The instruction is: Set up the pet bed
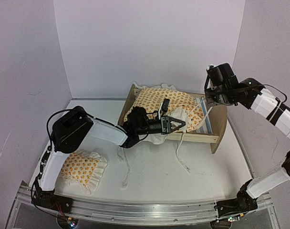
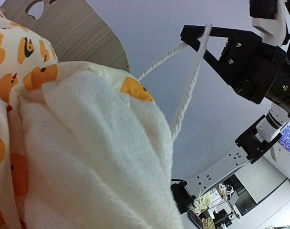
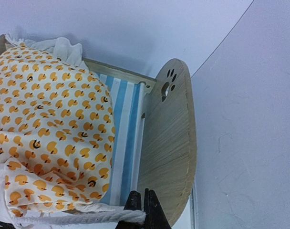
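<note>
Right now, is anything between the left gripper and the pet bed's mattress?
Yes. The duck-print blanket covers most of the mattress, and the left gripper is shut on the blanket's near edge. Only a striped strip by the rounded board shows bare.

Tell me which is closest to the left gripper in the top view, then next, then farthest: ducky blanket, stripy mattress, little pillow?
1. Ducky blanket: the left gripper is gripping its white edge.
2. Stripy mattress: just to the gripper's right.
3. Little pillow: far off, at the near left.
</note>
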Motion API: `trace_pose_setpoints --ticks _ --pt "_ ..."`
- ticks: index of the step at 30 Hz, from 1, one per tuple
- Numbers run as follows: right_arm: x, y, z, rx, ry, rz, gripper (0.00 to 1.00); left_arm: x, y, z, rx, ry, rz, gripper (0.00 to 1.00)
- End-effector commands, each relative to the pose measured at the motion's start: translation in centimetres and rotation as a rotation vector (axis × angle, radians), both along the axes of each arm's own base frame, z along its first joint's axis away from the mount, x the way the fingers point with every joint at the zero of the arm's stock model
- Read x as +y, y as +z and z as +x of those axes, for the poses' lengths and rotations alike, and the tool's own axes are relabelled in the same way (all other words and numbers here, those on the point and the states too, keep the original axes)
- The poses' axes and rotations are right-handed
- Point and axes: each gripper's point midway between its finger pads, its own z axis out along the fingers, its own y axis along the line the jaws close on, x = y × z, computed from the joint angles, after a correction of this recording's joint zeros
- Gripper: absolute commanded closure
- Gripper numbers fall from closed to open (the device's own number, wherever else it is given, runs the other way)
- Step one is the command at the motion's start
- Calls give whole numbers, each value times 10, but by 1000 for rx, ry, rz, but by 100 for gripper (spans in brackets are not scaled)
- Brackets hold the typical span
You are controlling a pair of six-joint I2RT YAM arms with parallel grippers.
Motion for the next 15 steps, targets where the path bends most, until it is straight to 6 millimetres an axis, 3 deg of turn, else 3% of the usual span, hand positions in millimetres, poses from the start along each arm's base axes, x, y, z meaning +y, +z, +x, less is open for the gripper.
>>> trace_pose_setpoints --ticks 1,7,11,15 --pt "-25 36 16 -119 -106 -112 100 -2 24 7 -52 26 -63 100" --pt "-32 24 23 -117 -110 -199 100 -4 22 7 -39 23 -62 100" --pt "-44 1 24 -78 -146 -273 100 -5 19 8 -32 17 -61 100" --pt "-49 -31 26 -41 -139 -238 100 -7 19 8 -32 10 -63 100"
